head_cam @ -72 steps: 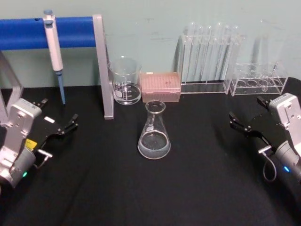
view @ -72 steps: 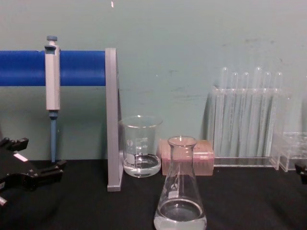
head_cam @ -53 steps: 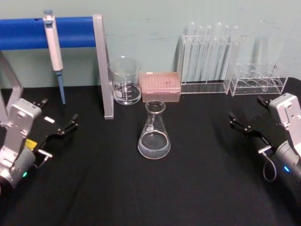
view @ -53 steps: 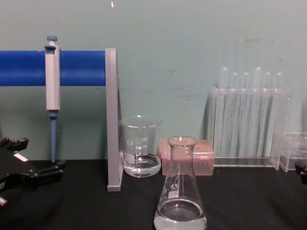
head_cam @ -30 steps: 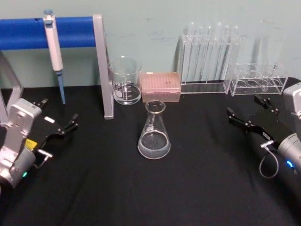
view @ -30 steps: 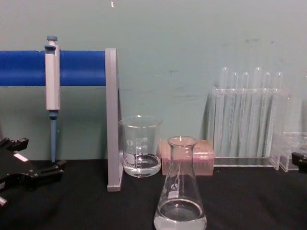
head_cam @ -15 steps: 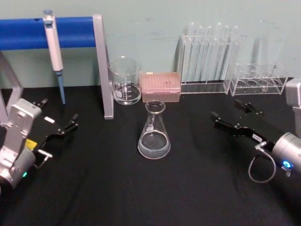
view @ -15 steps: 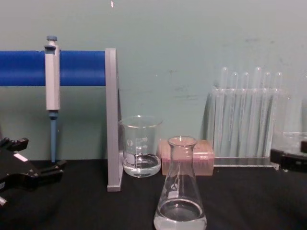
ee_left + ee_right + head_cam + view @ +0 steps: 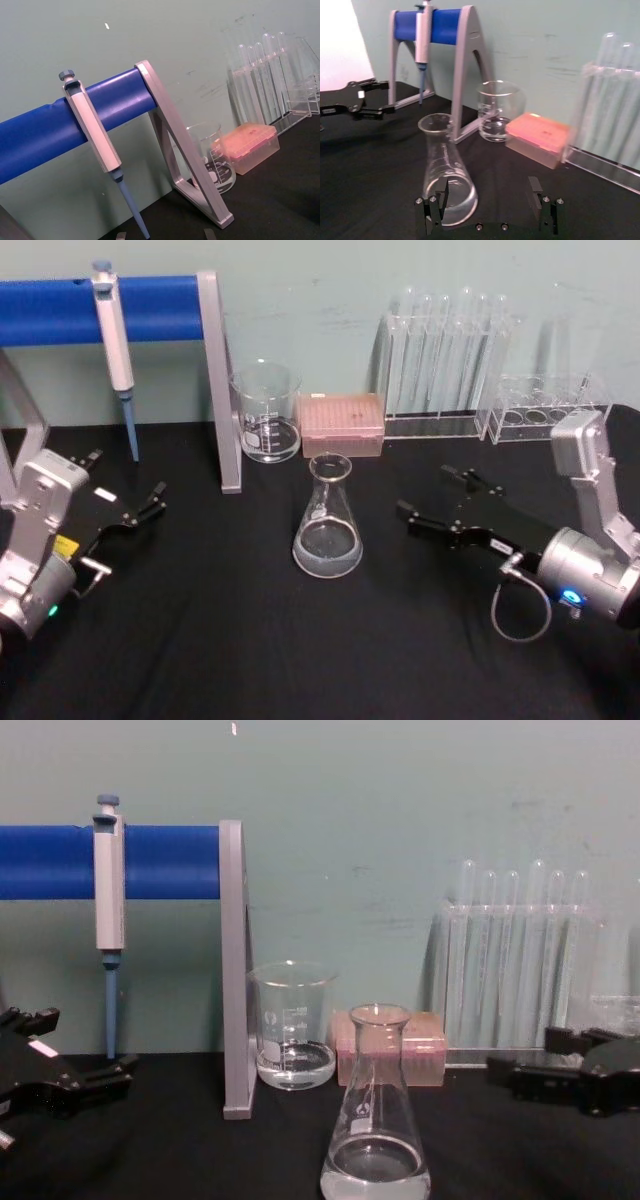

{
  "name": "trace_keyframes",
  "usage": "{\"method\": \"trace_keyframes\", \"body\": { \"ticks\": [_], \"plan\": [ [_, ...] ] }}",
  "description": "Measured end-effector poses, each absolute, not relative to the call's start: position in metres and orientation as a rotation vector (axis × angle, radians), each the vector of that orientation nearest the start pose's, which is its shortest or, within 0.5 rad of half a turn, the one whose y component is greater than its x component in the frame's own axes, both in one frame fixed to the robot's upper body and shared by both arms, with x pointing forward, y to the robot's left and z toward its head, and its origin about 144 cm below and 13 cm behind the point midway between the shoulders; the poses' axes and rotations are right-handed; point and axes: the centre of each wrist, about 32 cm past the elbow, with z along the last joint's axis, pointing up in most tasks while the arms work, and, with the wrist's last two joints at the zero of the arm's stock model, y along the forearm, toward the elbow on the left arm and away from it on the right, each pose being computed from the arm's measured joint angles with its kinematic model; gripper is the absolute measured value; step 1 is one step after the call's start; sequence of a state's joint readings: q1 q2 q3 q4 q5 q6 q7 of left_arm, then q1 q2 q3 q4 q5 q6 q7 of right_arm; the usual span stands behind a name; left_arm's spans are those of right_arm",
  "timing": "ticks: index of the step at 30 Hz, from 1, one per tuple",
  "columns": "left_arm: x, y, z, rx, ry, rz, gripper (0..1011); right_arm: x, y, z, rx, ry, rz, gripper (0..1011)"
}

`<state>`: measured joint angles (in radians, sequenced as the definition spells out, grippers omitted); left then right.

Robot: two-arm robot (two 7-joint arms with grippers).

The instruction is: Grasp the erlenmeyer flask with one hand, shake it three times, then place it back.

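The erlenmeyer flask (image 9: 328, 520) stands upright at the middle of the black table with a little clear liquid in it; it also shows in the chest view (image 9: 375, 1125) and the right wrist view (image 9: 445, 172). My right gripper (image 9: 426, 492), the hand with the silver-grey wrist and grey cable, is open and points at the flask from its right, a short gap away. In its wrist view the open right gripper (image 9: 487, 197) has the flask in front of one finger. My left gripper (image 9: 128, 475) rests open at the table's left.
Behind the flask stand a glass beaker (image 9: 266, 412) and a pink tip box (image 9: 342, 423). A rack of test tubes (image 9: 445, 360) and a low clear rack (image 9: 545, 405) sit at the back right. A pipette (image 9: 115, 330) hangs on the blue stand (image 9: 222, 390) at the back left.
My right gripper has swung in from the table's right edge leftward to just beside the flask, staying open. The flask and the left arm have not moved.
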<state>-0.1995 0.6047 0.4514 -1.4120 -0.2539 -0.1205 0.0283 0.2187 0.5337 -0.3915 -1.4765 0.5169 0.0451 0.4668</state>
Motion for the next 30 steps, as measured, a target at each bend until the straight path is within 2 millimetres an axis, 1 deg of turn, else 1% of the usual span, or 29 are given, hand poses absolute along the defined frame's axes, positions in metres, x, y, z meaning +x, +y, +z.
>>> {"method": "trace_keyframes", "body": {
  "ticks": [15,30],
  "plan": [
    [0.489,0.310,1.140,0.305,-0.285,1.248,1001,0.521,-0.259,1.162,-0.125,0.028,-0.694,1000],
    [0.489,0.310,1.140,0.305,-0.285,1.248,1001,0.539,-0.236,1.159,-0.121,-0.024,-0.654,1000]
  ]
}}
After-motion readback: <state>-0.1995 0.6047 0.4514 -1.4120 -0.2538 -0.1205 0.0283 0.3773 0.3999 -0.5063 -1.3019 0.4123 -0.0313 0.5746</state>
